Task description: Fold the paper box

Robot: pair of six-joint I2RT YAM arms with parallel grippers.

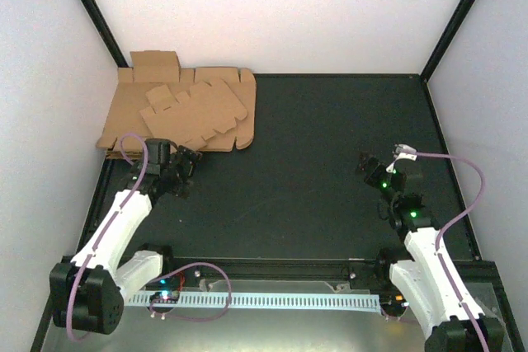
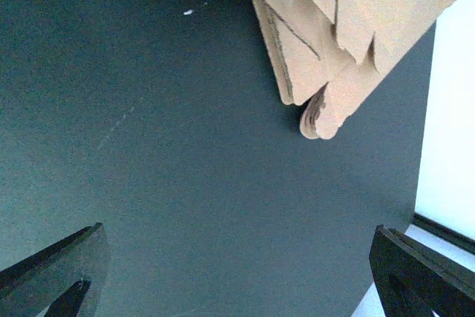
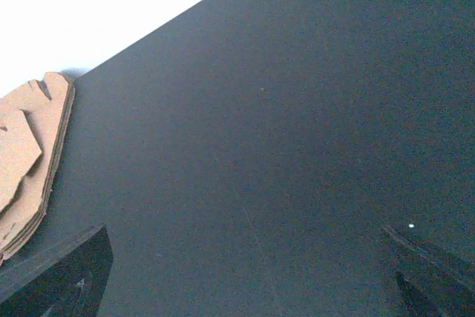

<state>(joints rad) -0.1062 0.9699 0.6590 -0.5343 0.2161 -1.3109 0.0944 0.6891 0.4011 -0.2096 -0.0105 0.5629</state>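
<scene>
— Any folding on the box (image 1: 198, 113) yet?
— None. Lying flat atop the stack (image 1: 120, 125), far-left corner, untouched.
— And the left gripper (image 1: 185, 169)?
— Spread wide, empty, just short of the stack's near edge.
— Right gripper (image 1: 371, 169)?
— Also spread wide, empty, well apart. Left to do: lifting, creasing flaps, tucking tabs.
</scene>
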